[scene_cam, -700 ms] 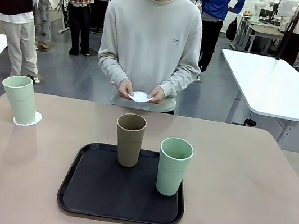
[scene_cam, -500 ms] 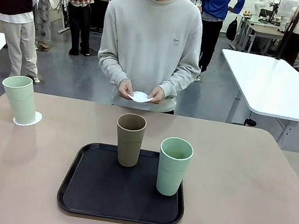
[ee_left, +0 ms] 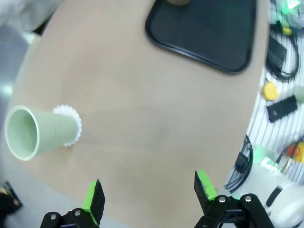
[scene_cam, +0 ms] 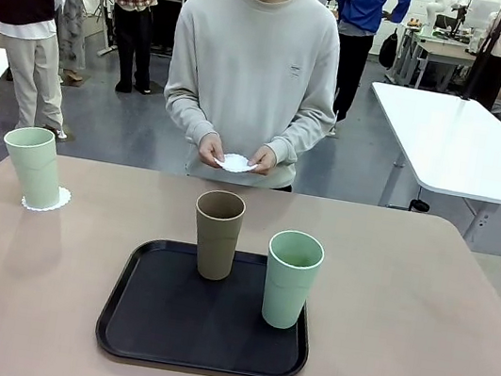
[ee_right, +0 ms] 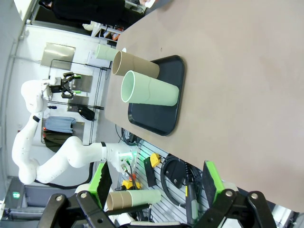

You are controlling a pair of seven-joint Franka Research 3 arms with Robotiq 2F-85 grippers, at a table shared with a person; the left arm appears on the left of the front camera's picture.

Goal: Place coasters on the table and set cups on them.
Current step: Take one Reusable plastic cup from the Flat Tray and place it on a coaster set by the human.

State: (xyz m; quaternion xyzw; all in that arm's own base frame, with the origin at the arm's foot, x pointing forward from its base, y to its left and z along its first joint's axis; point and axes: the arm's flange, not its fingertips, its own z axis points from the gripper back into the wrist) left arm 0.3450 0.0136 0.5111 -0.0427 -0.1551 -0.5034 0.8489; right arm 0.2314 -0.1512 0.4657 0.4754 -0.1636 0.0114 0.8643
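1 cup [ee_left: 40, 135] sat on its coaster [ee_left: 71, 126] ahead of my wide-open, empty left pincer [ee_left: 149, 190]; right pincer [ee_right: 156, 178] likewise; 2 tray [scene_cam: 152, 325] cups [scene_cam: 217, 233] [scene_cam: 291, 278] were left.

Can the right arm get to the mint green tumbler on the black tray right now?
Probably yes. The pale mint green tumbler stands upright at the black tray's right edge, the side that arm comes from, with only beige-pink tabletop there; the tan brown tumbler stands left of it. The jaws stand open.
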